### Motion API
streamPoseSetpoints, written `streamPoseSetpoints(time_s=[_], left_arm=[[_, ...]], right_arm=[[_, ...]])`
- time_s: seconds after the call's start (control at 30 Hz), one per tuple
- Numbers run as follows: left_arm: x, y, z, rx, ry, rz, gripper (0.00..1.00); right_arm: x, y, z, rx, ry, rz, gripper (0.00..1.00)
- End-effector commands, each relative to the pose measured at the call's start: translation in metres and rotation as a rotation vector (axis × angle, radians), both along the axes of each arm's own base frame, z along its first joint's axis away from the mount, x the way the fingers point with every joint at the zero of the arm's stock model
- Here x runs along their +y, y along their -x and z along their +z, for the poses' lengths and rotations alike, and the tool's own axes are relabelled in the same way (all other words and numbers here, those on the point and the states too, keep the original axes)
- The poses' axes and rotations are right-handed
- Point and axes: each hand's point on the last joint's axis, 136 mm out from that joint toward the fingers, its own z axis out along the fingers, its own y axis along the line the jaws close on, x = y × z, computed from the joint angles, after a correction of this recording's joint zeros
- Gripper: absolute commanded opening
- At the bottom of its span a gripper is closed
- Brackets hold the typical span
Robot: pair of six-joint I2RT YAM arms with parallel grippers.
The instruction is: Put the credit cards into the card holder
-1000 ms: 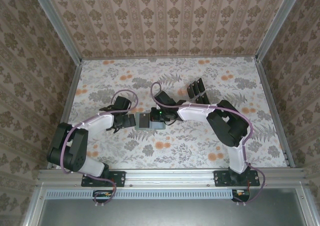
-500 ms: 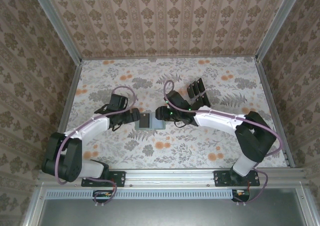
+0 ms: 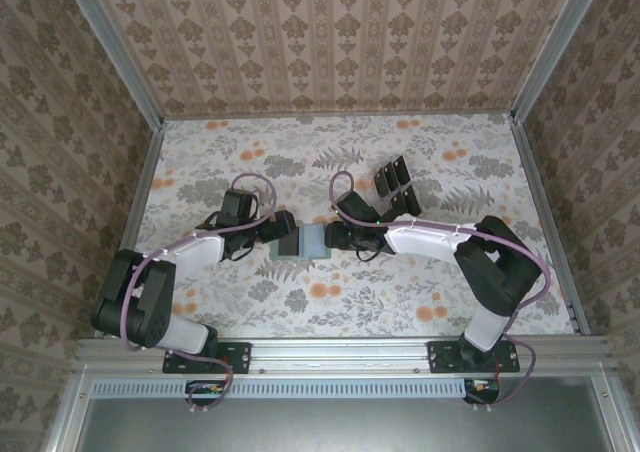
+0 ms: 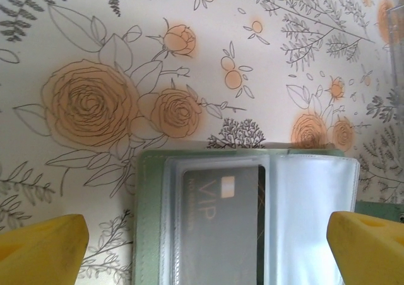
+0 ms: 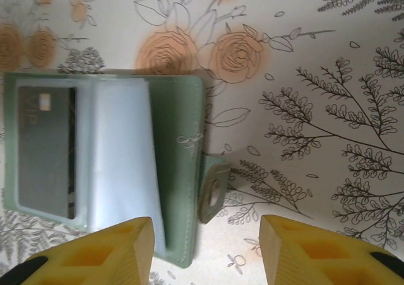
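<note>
The card holder [image 3: 312, 242] lies opened flat on the flower-printed bench [image 3: 250, 312], about the middle of it, between the two arms. In the left wrist view its grey-green cover [image 4: 150, 222] frames clear sleeves, and one dark credit card [image 4: 221, 228] marked VIP sits inside the sleeve on the side toward the left arm, while the clear sleeve [image 4: 309, 222] beside it holds nothing that can be seen. From the right wrist view the same card [image 5: 44, 152] shows at the far side of the wallet, and a small strap tab [image 5: 214, 190] sticks out from the cover's near edge onto the bench. The left claw [image 3: 277, 227] hangs over the holder's left edge, released and spread wide, its yellow fingertips [image 4: 44, 244] standing to either side of the wallet and gripping nothing. The right claw [image 3: 333, 236] is at the opposite edge, also released, its fingers [image 5: 95, 253] parted with the tab and cover edge lying loose between them. The other credit cards [image 3: 395, 180] stand in a small black cluster farther back and to the right, well apart from the holder
</note>
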Motion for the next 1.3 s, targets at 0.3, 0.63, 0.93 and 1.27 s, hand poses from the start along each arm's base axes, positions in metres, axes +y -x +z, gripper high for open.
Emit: streamPoseSetpoints(time_s=[0.3,0.63,0.93,1.27], left_arm=[[-0.016,-0.002,-0.012,0.021,0.062,-0.022,1.0],[-0.036,-0.003,0.005,-0.018,0.102,-0.071,1.0],[-0.049,0.001,0.053,-0.117,0.187,-0.062,1.0],[-0.103,0.008,0.064,-0.126,0.224,-0.147,1.0]], right_arm=[[0.01,-0.001,-0.028,0.035,-0.063,0.016,0.16],[0.014,-0.003,-0.033,0.049,-0.107,0.01,0.06],[0.014,-0.009,-0.033,0.052,-0.134,0.0,0.04],[0.012,-0.013,-0.034,0.061,-0.179,-0.022,0.05]])
